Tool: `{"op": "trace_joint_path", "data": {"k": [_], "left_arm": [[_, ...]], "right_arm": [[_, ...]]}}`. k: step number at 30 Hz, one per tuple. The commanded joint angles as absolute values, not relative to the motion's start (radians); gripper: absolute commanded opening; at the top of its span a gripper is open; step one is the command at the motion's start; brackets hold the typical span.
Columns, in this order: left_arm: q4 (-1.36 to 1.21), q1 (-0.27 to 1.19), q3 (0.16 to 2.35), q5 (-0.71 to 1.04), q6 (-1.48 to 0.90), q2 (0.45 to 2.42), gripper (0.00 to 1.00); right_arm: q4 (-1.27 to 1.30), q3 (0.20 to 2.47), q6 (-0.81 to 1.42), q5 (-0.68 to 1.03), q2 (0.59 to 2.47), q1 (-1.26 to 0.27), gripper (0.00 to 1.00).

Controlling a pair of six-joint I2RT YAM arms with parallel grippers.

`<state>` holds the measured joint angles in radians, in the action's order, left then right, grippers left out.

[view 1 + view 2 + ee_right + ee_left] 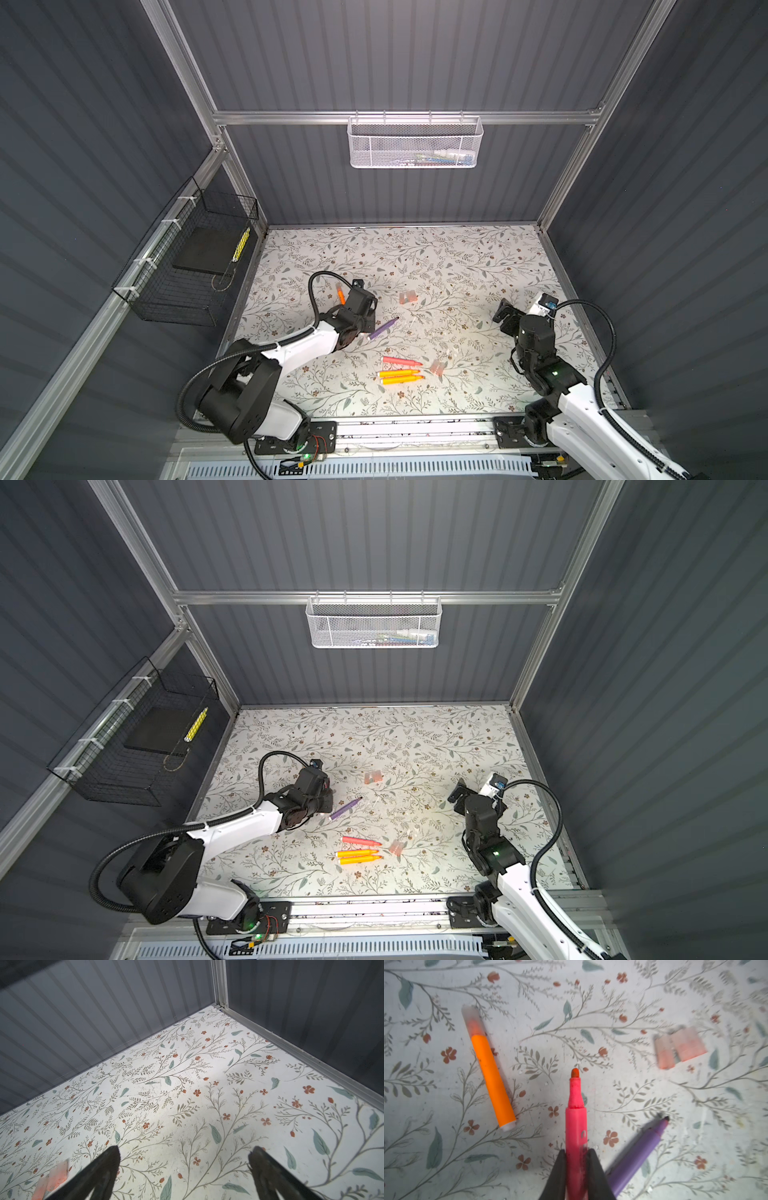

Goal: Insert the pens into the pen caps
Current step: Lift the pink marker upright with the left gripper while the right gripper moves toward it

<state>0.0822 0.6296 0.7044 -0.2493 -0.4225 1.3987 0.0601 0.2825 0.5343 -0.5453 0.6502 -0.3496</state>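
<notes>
My left gripper [576, 1155] is shut on a pink pen [576, 1118] whose bare tip points forward above the mat. In both top views that gripper [368, 316] hides the held pen. Beside it lie a purple pen [639, 1151] [382, 328] and an orange pen [492, 1076] [340, 295] wearing a translucent cap [472, 1020]. Two pinkish pen caps [679, 1047] [408, 297] lie ahead of it. A second pink pen [401, 360] and two orange pens [400, 376] lie near the front, with two more caps [436, 368] beside them. My right gripper [185, 1159] [505, 316] stands open and holds nothing.
The floral mat [457, 266] is walled by grey panels and an aluminium frame [291, 1047]. A white mesh basket [415, 141] hangs on the back wall and a black wire basket [183, 266] on the left wall. The arm bases sit along the front rail [415, 432].
</notes>
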Motion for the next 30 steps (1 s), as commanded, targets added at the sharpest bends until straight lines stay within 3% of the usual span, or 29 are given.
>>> {"op": "trace_joint_path", "data": {"k": [1,7,11,15,21,25,30], "left_arm": [[0.012,0.636,0.670,-0.142,-0.389,1.325,0.05],[-0.152,0.637,0.599,0.101,-0.327,1.217,0.01],[-0.287,0.638,0.538,0.254,-0.317,1.170,0.00],[-0.340,0.647,0.532,0.322,-0.308,1.157,0.00],[-0.440,0.719,0.528,0.402,-0.289,1.181,0.00],[-0.433,0.776,0.551,0.399,-0.262,1.177,0.00],[-0.444,0.810,0.551,0.383,-0.247,1.176,0.00]], "right_arm": [[0.068,0.268,0.534,-0.557,0.640,-0.347,0.99],[0.030,0.284,0.546,-0.522,0.622,-0.348,0.97],[-0.047,0.318,0.637,-0.304,0.550,-0.349,0.94],[0.193,0.247,0.789,-0.037,0.510,-0.413,0.94],[0.473,0.318,0.805,-0.070,0.728,-0.726,0.94],[0.600,0.366,0.850,-0.038,0.862,-0.788,0.87],[0.724,0.379,0.890,-0.016,0.963,-0.822,0.72]]}}
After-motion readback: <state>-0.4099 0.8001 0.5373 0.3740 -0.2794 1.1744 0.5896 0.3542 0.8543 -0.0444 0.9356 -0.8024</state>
